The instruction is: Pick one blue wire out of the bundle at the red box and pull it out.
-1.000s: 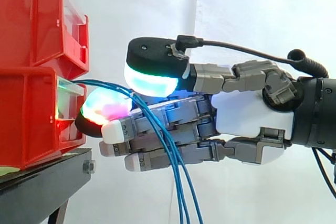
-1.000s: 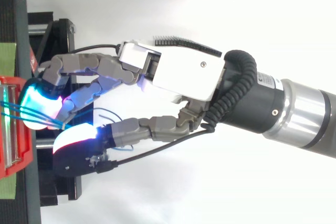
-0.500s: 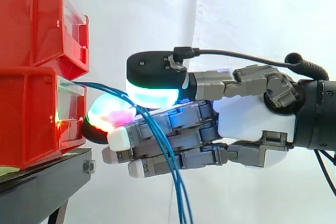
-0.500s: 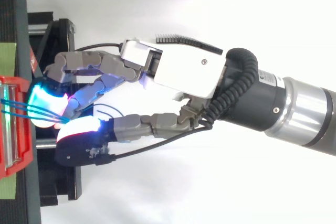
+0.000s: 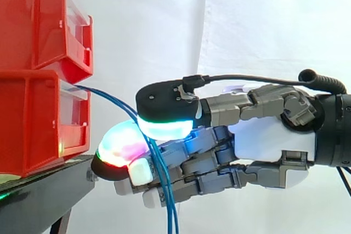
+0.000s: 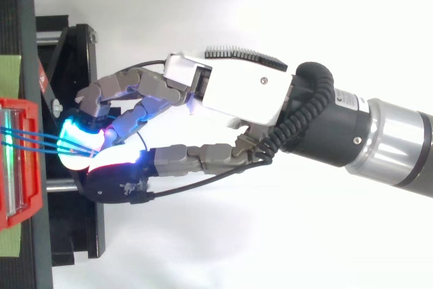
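Hand pinched on blue wires.
Your hand's thumb and finger pads clamp the wires just beside the red box.

In the side view the stacked red bins are cut off at 9 o'clock and 12 o'clock, and the black stand is cropped at 7 o'clock. The blue wires are cut off at 6 o'clock, and their inner ends are hidden within the lower bin. Where they are pinched between the glowing pads of the hand, the contact is masked by glare, and how many are held cannot be told. The arm is cropped at 3 o'clock.
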